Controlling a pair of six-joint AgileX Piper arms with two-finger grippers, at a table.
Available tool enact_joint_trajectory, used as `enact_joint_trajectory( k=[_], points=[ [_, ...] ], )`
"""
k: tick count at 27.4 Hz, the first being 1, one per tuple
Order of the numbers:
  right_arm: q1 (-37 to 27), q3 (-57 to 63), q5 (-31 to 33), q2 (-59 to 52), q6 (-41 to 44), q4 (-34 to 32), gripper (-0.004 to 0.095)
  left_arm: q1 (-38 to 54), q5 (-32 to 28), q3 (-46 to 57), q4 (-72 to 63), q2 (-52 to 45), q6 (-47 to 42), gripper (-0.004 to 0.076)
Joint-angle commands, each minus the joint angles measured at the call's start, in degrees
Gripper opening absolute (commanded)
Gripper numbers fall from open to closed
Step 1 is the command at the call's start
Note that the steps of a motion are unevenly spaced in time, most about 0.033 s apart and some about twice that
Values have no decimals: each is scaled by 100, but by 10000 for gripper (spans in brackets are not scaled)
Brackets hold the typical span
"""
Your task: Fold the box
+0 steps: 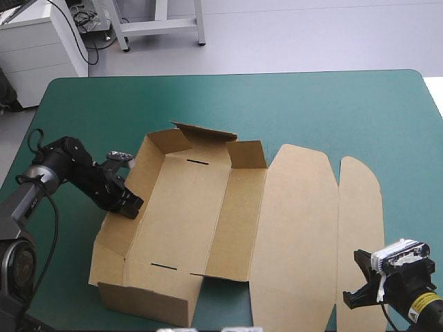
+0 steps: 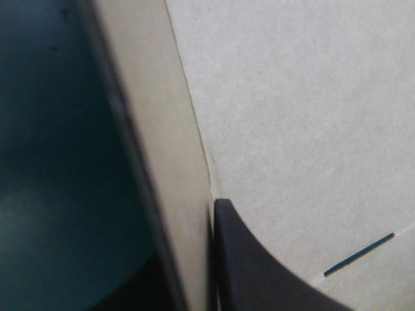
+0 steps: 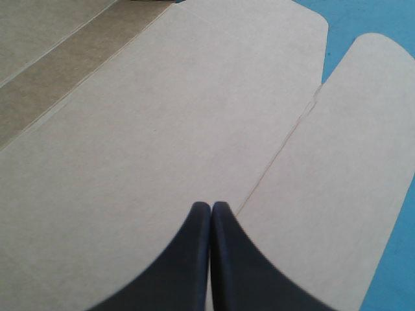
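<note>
1. My left gripper (image 1: 128, 203) is at the left side of the table (image 1: 311, 104), its fingers clamped on the left wall (image 1: 116, 242) of the box (image 1: 187, 214), one finger inside and one outside. If I pull too hard or twist, I judge the board could crease off its score line or slip out of the pinch.
2. The box sits in the middle of the table, a little toward the left edge. Its left wall, near wall (image 1: 145, 301) and far flaps are raised, not locked. A slot (image 1: 163, 265) in the floor lies open near the near wall. Nothing pins the floor, so a sideways tug could drag the whole sheet across the cover.
3. The lid (image 1: 297, 235) and its tuck flap (image 1: 360, 214) lie flat toward the right edge.
4. My right gripper (image 3: 211, 206) is by the near right corner, fingers pressed together in one point over the crease between lid and tuck flap. Whether it touches the board I cannot tell. Pressed down carelessly, it could dent that crease or skid off.
</note>
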Motion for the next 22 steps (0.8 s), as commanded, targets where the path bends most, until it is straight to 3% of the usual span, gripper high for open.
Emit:
enact_joint_trajectory(
  k=[1, 5, 10, 18, 22],
  points=[
    [-51, -131, -379, 51, -26, -56, -14, -177, 297, -770, 374, -229, 61, -8],
    [-51, -131, -379, 51, -26, -56, -14, -709, -17, -1734, 1151, -192, 74, -8],
    [-51, -131, -379, 51, -26, -56, -14, -2309, -212, -3094, 2998, 271, 189, -8],
    [-51, -131, -379, 51, -26, -56, -14, -3911, -732, -3328, 4997, 553, -199, -8],
    [-51, -131, -379, 51, -26, -56, -14, -4297, -1462, -3328, 5846, 553, -474, -8]
  ],
)
